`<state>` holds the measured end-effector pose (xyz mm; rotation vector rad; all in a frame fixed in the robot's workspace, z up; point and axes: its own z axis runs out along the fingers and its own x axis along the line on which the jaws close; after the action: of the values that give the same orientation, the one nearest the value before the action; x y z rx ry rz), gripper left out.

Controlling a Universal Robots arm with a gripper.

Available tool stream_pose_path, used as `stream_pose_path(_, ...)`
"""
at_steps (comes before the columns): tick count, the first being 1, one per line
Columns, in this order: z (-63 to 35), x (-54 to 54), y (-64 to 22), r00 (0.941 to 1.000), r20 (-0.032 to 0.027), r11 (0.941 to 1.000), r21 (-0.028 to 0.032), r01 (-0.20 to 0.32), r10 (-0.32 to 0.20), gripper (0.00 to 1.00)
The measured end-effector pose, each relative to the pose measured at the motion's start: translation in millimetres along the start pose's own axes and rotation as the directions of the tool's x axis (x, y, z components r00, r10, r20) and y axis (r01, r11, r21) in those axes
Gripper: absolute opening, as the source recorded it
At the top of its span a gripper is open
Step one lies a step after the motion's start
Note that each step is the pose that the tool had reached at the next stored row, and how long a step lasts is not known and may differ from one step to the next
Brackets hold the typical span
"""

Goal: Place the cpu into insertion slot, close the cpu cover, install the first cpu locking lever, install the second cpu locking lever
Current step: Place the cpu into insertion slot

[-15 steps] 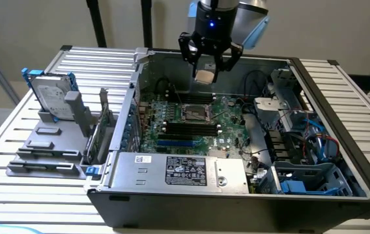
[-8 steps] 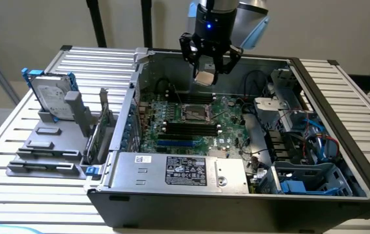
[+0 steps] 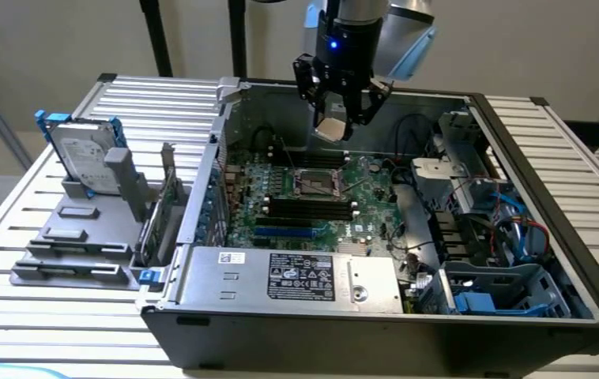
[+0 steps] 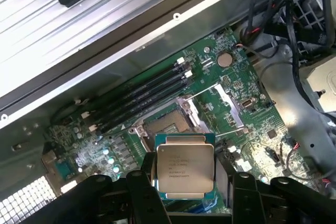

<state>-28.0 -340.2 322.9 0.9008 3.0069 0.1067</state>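
cpu (image 4: pixel 185 167) gripped in the tool (image 3: pixel 334 120), held above the insertion slot (image 3: pixel 315 183), not touching

A big open computer case (image 3: pixel 384 339) lies on a bench (image 3: pixel 47 316) of metal slats. Inside is a green board (image 3: pixel 368 185) with long black slots (image 3: pixel 305 209). A silver power box (image 3: pixel 278 276) sits at the board's six o'clock. A hard drive (image 3: pixel 80 154) stands outside, at the case's nine o'clock.

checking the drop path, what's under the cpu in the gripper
The cpu hangs in the gripper above the green motherboard, with the insertion slot open below. The board right behind the chip is covered by it.
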Motion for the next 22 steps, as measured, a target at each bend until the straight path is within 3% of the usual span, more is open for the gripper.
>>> stream_pose_path(6,1.9,0.0,-0.1,0.9941,0.0069,0.9941,-0.0023,-0.108,0.108,0.55)
stream_pose_path(11,2.8,0.0,-0.2,0.9800,0.0125,0.9800,-0.0049,-0.199,0.199,0.55)
stream_pose_path(16,3.5,-0.1,-0.3,0.9581,0.0178,0.9583,-0.0080,-0.286,0.286,0.55)
stream_pose_path(22,4.4,-0.1,-0.3,0.9211,0.0238,0.9214,-0.0124,-0.388,0.389,0.55)
